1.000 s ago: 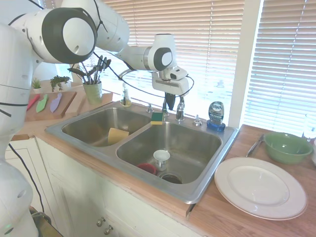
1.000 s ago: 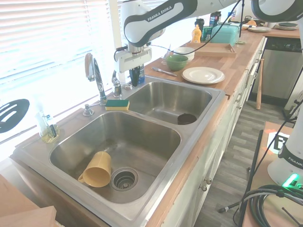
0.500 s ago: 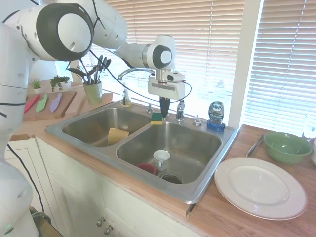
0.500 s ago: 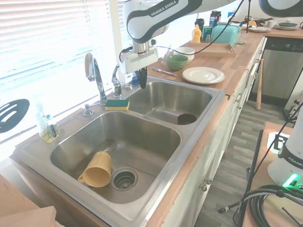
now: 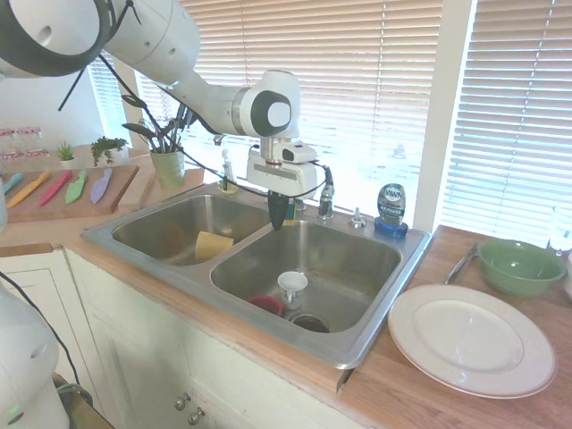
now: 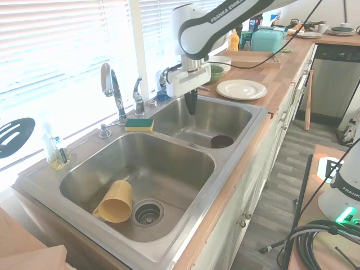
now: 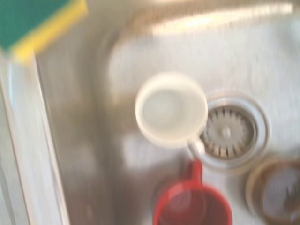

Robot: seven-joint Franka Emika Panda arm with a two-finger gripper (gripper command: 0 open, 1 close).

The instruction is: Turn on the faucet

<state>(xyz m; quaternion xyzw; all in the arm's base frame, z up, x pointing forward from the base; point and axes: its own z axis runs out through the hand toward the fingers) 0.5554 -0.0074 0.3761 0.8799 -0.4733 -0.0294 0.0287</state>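
Faucet: tall chrome gooseneck faucet (image 6: pixel 112 90) with small chrome lever handle (image 6: pixel 137 93), on the steel sink's (image 5: pixel 375 313) back rim
Handling: rigid, slick; push the lever's tip
Pincer: black pincer (image 6: pixel 191 104) closed, empty, over the basin

My gripper (image 6: pixel 191 108) is hanging over the basin holding the white cup (image 5: pixel 291 288), well apart from the faucet (image 6: pixel 111 85) standing behind the sink (image 5: pixel 375 315) divider. The lever handle (image 6: pixel 138 94) is sitting just beside the spout, with the sponge (image 6: pixel 139 124) lying before them on the divider. The yellow cup (image 6: pixel 115 201) is lying in the other basin beside its drain. A plate (image 5: pixel 471 338) is resting on the counter beside the sink.
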